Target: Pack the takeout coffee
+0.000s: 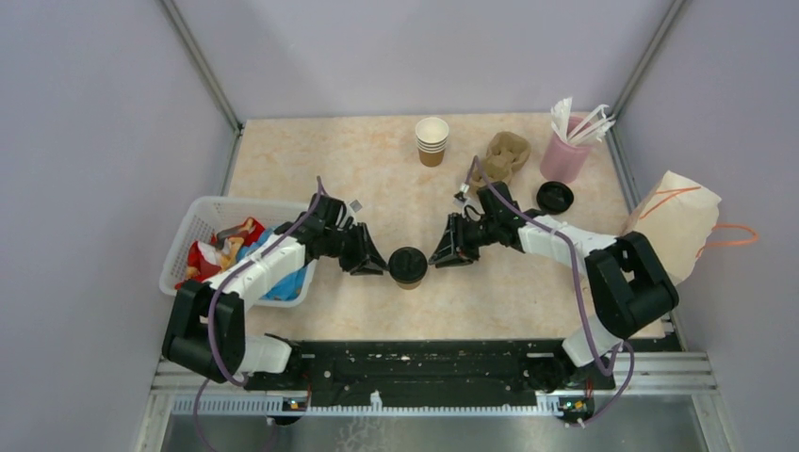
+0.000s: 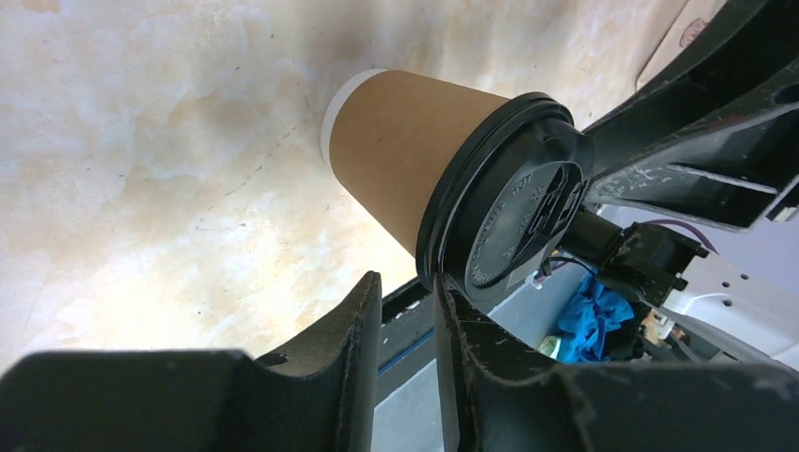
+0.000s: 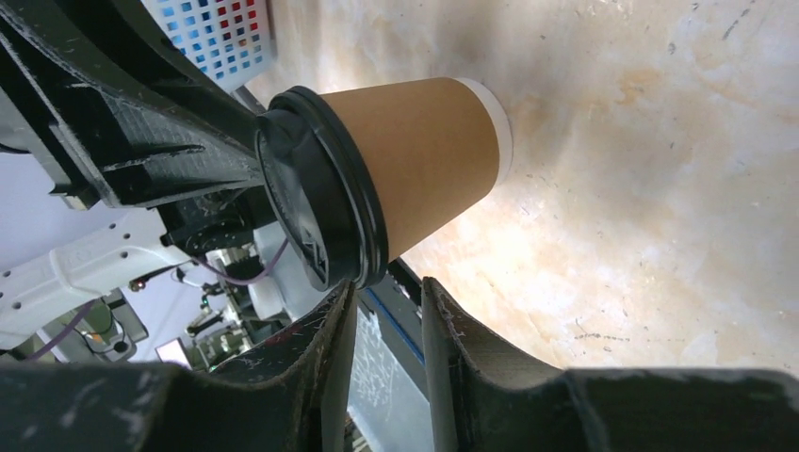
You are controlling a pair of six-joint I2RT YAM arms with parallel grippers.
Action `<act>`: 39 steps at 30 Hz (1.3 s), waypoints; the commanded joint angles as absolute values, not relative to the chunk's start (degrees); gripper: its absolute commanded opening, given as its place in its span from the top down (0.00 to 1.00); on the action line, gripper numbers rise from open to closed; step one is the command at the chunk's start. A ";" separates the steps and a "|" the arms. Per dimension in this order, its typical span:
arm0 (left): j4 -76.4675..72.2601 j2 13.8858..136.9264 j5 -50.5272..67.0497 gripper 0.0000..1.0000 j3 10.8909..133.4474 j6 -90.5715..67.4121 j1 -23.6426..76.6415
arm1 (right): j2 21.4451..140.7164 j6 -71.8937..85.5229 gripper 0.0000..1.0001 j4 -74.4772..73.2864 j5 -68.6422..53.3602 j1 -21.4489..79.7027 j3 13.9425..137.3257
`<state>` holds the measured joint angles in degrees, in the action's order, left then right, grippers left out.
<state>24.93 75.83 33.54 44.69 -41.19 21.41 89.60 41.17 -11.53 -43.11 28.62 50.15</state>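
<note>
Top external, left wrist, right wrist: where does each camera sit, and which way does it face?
Top external: above, behind the arms, looking down at the table; both show.
Left wrist: on the left hand, facing the lidded coffee cup; own fingers show.
Right wrist: on the right hand, facing the cup's other side; own fingers.
Shared: that cup.

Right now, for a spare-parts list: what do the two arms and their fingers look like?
Left arm and right arm match: black joints, white shells on the forearms, a purple cable running along each. The fingers are black and scuffed.
</note>
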 commanded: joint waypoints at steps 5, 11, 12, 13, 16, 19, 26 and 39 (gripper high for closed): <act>24.31 77.44 33.96 0.68 47.18 -39.52 21.21 | 91.78 41.48 0.69 -8.14 -43.76 28.37 51.16; 24.17 77.58 34.28 0.65 45.98 -39.61 21.26 | 92.59 41.84 0.69 -7.10 -44.54 28.46 51.00; 24.24 77.72 34.32 0.65 45.88 -39.50 21.24 | 92.63 41.99 0.69 -6.70 -44.69 28.47 50.98; 24.40 78.02 34.26 0.65 45.86 -39.37 21.23 | 92.71 42.17 0.69 -6.54 -44.73 28.51 51.02; 24.39 78.74 34.11 0.65 45.83 -39.19 21.25 | 93.16 42.42 0.69 -6.25 -44.74 29.09 51.30; 24.46 79.21 33.95 0.65 45.88 -38.81 21.23 | 94.12 42.88 0.69 -5.48 -44.70 30.10 51.41; 25.22 80.10 31.29 0.68 43.83 -36.92 21.82 | 94.47 44.03 0.69 -3.17 -41.39 30.80 48.09; 27.84 83.37 17.89 0.72 37.22 -31.98 22.87 | 98.91 42.76 0.70 2.30 -37.32 28.97 38.95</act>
<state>20.71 78.52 35.57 42.81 -37.63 21.30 93.67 46.30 5.52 -46.28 28.32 43.68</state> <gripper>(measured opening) 0.288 0.309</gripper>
